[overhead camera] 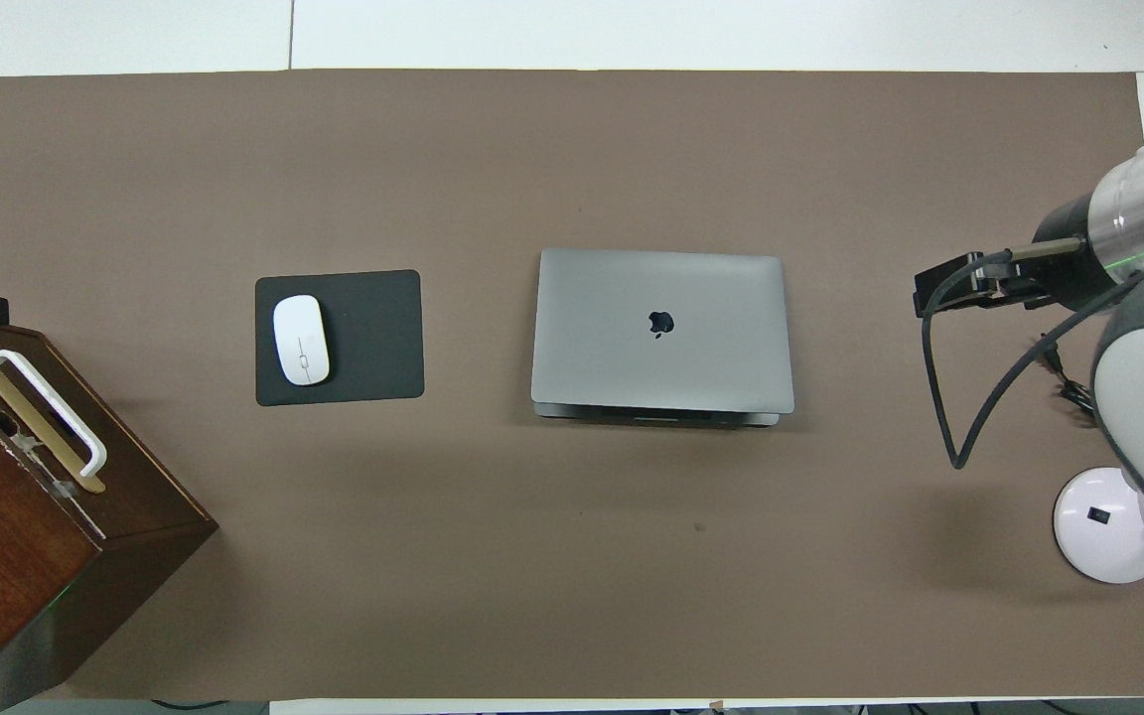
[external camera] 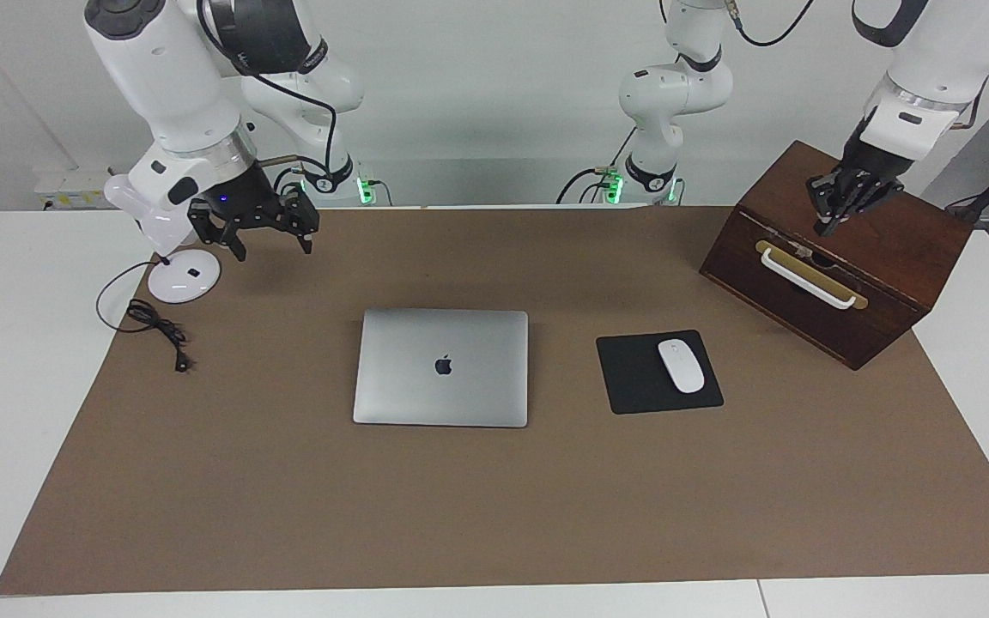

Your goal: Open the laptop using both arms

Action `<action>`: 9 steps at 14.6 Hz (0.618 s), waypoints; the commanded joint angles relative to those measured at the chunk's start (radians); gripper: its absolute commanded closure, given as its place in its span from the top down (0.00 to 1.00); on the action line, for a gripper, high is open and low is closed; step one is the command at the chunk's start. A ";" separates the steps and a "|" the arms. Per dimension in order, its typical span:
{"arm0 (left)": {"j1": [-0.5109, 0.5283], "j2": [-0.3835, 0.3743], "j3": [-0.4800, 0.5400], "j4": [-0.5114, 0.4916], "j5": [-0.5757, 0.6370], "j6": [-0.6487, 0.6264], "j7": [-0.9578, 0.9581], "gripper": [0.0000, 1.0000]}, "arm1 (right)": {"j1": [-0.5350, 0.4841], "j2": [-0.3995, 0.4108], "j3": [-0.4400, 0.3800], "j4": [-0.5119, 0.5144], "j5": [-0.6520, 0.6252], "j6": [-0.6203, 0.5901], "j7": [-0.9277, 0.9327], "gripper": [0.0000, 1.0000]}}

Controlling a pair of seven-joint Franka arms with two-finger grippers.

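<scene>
The worktop (external camera: 494, 515) carries a brown mat under every item. A dark wooden box (external camera: 838, 253) with a white handle (external camera: 806, 277) on its front stands at the left arm's end. A black mouse pad (external camera: 636, 378) with a white mouse (external camera: 681, 366) on it lies between the box and the laptop. A round white lamp base (external camera: 184, 276) and a loose black cable (external camera: 155, 324) sit at the right arm's end. Nothing rests on or touches the laptop.

The laptop (external camera: 442, 367) lies flat near the middle of the worktop, lid slightly ajar, silver-grey, dark logo uppermost (its edges run parallel to the mat's edges). In the overhead view the laptop (overhead camera: 661, 331) shows a thin dark seam along the edge nearer the robots.

The left end effector (external camera: 829, 219) hangs over the top of the wooden box, fingertips brought together, gripping nothing, well apart from the laptop. The right end effector (external camera: 264, 245) hangs over the mat just beside the lamp base, its fingers spread wide and empty, also well apart from the laptop.
</scene>
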 commanded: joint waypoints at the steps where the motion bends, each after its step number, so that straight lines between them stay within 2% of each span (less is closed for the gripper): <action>1: -0.042 -0.061 0.008 -0.127 -0.047 0.099 -0.010 0.00 | -0.004 -0.009 0.001 -0.013 0.022 -0.003 -0.001 1.00; 4: -0.129 -0.124 0.008 -0.271 -0.078 0.255 -0.010 0.00 | 0.003 -0.010 0.003 -0.013 0.022 -0.003 0.001 1.00; 9: -0.275 -0.260 0.008 -0.584 -0.118 0.582 -0.013 0.00 | 0.005 -0.024 0.004 -0.041 0.022 -0.003 -0.002 1.00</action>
